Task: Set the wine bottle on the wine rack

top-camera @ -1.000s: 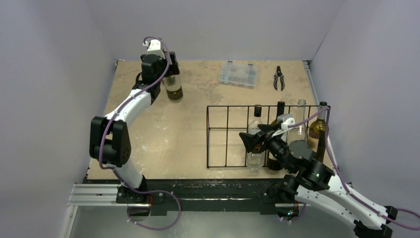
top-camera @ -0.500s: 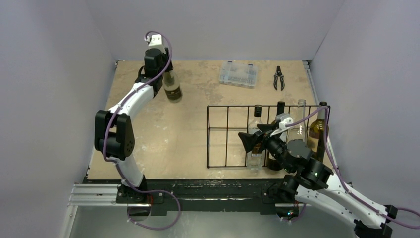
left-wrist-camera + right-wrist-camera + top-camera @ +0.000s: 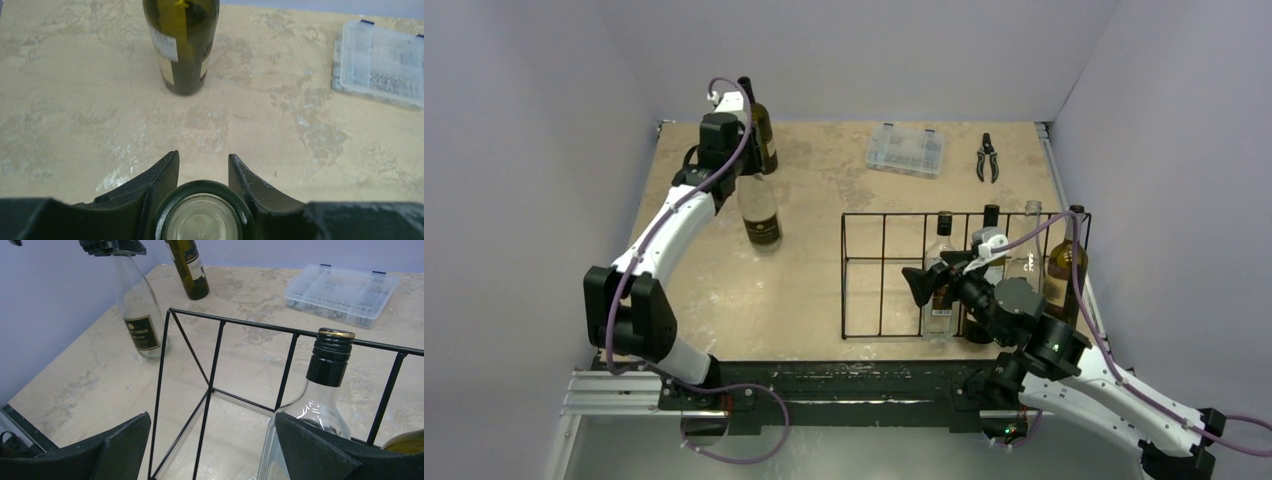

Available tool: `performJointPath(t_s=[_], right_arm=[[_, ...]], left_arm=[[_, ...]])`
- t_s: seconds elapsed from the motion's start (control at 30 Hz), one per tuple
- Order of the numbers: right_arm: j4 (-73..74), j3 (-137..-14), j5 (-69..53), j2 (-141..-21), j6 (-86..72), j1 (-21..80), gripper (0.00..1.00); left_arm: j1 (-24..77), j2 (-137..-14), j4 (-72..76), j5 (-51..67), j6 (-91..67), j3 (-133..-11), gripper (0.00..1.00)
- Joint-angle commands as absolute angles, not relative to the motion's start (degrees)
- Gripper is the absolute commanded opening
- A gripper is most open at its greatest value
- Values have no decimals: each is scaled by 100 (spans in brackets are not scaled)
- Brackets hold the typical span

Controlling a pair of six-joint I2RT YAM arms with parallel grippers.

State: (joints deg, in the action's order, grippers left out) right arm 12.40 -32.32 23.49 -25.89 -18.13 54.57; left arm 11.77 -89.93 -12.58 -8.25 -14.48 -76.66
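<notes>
Four bottles [image 3: 942, 262] already stand in the wine rack [image 3: 884, 214]; left end effector [image 3: 744, 172] clamps a clear wine bottle [image 3: 760, 215] well left of it, unracked; right end effector [image 3: 212, 440] spread, empty.

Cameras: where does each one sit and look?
Top external: above and behind, looking down on the beige table; both arms show.
Left wrist: rides behind the left gripper, clamped on a clear glass wine bottle.
Right wrist: rides behind the open right gripper, facing the black wire wine rack.
All share the clear plastic compartment box.
</notes>
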Motion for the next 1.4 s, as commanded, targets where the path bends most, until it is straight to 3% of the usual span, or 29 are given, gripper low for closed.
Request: performJointPath(t_s=[0.0,0.4,0.67,0.93,1.37], right_arm=[[1130,-3353,2475,-2778,-1753,5432,99],[1926,-4803,2077,-3819,-1957,5440,99],[1075,-5375,1267,-4642,-1997,5440,99],[-132,-6108,146,-6240,-2191,5583,99],[-59,-7762,483,-8308,-1776,6250,99]], left_arm=[[1176,-7781,-1265,-583,-1767,-7476,0],[1178,-6037,-1301,33,-1980,-6468,0],[1178,-5597,-1250,1289,-2418,-6647,0],[1216,-5087,-1090,1827,-2536,-6640,0],[1292,-5184,-800,2542,-2919,-6621,0]])
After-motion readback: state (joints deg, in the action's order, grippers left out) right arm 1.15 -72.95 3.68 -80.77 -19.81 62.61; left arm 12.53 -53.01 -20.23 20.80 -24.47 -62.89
